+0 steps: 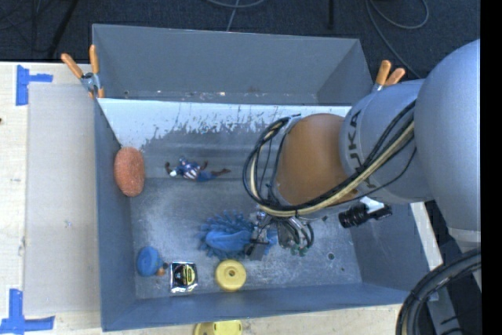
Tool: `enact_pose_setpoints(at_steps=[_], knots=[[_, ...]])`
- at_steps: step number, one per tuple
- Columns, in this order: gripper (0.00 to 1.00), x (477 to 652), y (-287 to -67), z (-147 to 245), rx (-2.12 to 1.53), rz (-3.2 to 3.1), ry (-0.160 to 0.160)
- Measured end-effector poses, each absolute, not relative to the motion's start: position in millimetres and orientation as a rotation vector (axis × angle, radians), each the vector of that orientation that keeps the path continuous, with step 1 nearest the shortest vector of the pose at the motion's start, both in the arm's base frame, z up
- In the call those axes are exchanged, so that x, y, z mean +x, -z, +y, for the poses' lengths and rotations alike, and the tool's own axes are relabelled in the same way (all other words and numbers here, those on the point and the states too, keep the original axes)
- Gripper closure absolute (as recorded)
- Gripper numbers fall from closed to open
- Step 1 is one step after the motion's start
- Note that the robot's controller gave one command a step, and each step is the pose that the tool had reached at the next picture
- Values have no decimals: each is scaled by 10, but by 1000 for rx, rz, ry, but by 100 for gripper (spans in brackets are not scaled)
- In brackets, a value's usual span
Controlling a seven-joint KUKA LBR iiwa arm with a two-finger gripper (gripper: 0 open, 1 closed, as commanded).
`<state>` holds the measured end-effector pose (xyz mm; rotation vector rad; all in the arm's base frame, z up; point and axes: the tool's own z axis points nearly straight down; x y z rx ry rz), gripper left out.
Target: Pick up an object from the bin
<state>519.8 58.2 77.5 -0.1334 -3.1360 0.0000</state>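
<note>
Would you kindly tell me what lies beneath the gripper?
The gripper sits at the right edge of a crumpled blue thing; whatever lies directly beneath is covered.

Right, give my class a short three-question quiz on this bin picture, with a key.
1. Fill in: the black-and-yellow tape measure lies between the yellow disc and the blue ____.
2. Which thing lies nearest the end effector? A) yellow disc B) crumpled blue cloth C) tape measure
3. True or false: the end effector is over the orange lump at far left.
Key: 1 ball; 2 B; 3 false.
</note>
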Motion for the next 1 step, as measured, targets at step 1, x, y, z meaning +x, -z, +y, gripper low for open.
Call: enact_pose_setpoints(at_steps=[1], knots=[[100,5198,-775,582,-134,-3136,0]])
